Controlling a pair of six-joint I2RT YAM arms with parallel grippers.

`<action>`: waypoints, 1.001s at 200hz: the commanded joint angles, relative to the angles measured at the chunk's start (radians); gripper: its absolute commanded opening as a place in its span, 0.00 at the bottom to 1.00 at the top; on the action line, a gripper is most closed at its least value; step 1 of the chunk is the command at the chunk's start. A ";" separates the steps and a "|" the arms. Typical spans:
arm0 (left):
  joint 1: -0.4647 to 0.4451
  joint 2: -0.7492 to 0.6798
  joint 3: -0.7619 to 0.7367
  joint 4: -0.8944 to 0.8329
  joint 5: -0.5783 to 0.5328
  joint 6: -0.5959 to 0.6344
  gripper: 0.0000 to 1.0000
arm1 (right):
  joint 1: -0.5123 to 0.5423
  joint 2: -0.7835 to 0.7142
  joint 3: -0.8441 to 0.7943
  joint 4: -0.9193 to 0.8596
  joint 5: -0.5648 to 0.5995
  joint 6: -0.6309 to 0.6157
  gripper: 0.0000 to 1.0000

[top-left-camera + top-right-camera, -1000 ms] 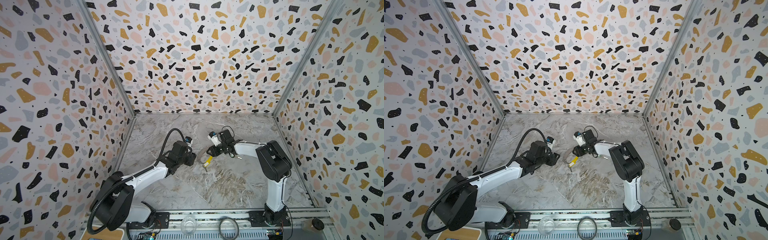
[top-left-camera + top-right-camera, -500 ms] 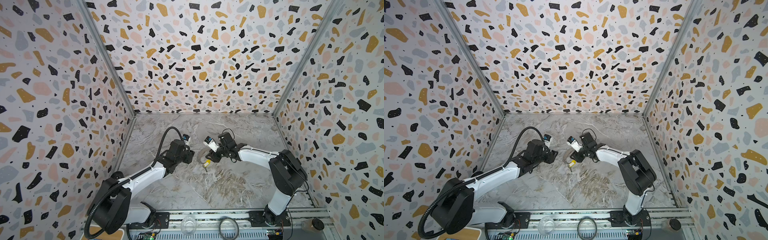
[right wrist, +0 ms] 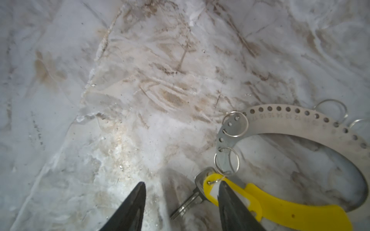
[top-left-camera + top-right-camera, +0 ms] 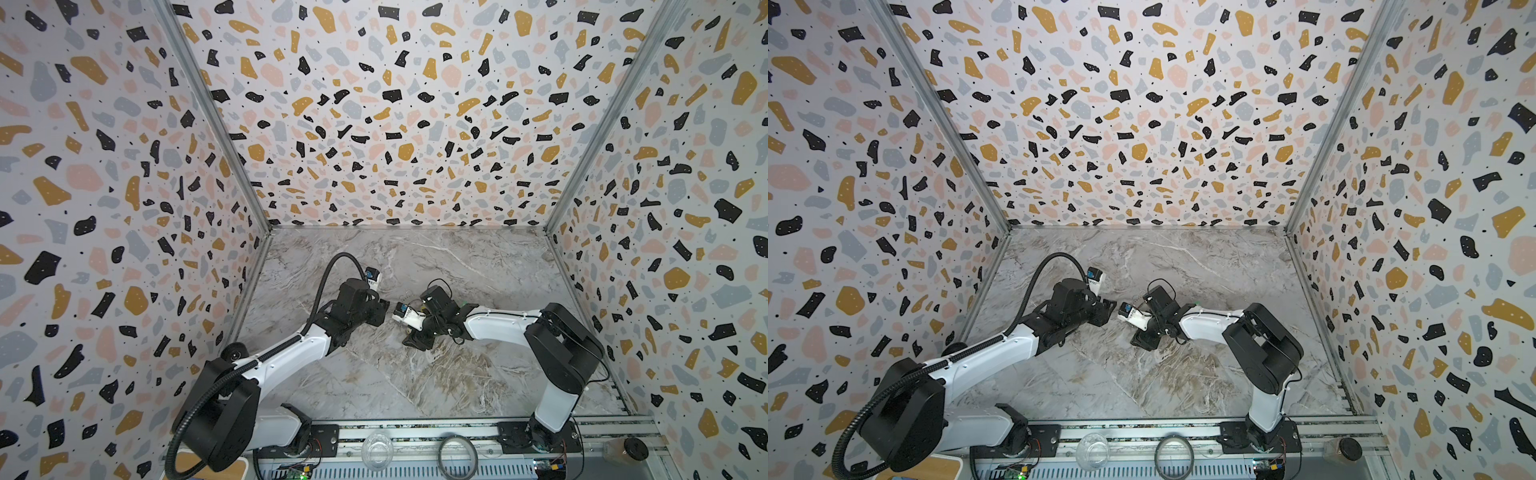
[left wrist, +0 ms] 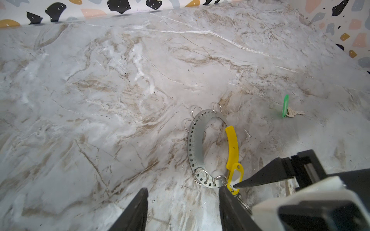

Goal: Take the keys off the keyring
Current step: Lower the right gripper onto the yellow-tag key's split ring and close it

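Keyring [image 5: 193, 144] on marble [image 5: 100, 100], yellow-tagged key [image 3: 188, 204] attached (green-tagged key [image 5: 290, 114] apart)

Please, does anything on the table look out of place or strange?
The green-tagged key lies alone on the table, apart from the keyring, and its tag seems to stand on edge. The yellow-tagged key is attached to the keyring. Nothing looks spilled or damaged.

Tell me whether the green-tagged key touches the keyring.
Apart. The left wrist view shows the green-tagged key lying alone, with bare marble between it and the keyring.
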 commanded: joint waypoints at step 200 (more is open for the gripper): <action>0.007 0.027 -0.006 0.106 0.092 0.030 0.54 | -0.135 -0.187 -0.019 -0.102 -0.086 0.069 0.41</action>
